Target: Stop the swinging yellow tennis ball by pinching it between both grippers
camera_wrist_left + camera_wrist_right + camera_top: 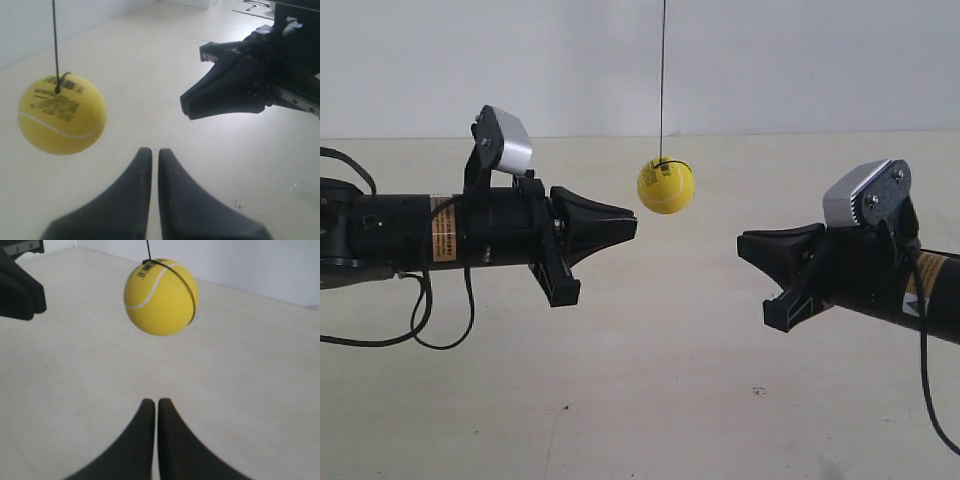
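The yellow tennis ball (666, 186) hangs free on a thin dark string (662, 80), touching neither gripper. It is just beyond and slightly above the tip of the gripper (632, 226) on the arm at the exterior view's left. The gripper (742, 245) on the arm at the exterior view's right is farther off and lower. In the left wrist view the ball (62, 115) is off to one side of my shut left gripper (155, 151), and the other gripper (186, 106) faces it. In the right wrist view the ball (160, 297) floats ahead of my shut right gripper (155, 402).
A pale beige table (650, 400) lies under both arms, with a white wall (800, 60) behind. Black cables (420, 320) loop down from the arm at the exterior view's left. Part of the other gripper (22, 295) shows at the edge of the right wrist view.
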Controlling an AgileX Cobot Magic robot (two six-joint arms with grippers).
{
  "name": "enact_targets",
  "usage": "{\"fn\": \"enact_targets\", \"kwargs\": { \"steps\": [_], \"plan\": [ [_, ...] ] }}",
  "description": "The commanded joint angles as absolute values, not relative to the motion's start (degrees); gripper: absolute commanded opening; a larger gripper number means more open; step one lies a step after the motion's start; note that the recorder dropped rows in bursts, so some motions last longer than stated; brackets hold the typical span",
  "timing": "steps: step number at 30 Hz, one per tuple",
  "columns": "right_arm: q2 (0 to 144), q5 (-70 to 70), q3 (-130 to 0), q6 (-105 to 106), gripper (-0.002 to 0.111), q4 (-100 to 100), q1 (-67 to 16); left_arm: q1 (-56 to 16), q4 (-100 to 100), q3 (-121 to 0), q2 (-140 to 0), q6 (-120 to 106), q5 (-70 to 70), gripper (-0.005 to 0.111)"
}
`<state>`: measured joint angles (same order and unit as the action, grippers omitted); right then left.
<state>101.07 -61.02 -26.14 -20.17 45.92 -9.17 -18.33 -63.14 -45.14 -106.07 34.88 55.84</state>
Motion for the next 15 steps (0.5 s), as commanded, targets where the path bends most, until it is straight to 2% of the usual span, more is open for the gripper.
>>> {"fn": "enact_targets", "kwargs": {
  "steps": [1,15],
  "plan": [
    [101.24,-62.70,-26.42,-20.45,0.000,46.41,-9.27,-18.67,-61.39,-45.92,-108.94,33.16,55.98,0.005],
    [101.24,-63.57,-26.42,-21.03,0.000,47.31,-9.27,-18.67,-65.37,-48.52,-111.42,36.55,60.01,0.005]
  ]
}}
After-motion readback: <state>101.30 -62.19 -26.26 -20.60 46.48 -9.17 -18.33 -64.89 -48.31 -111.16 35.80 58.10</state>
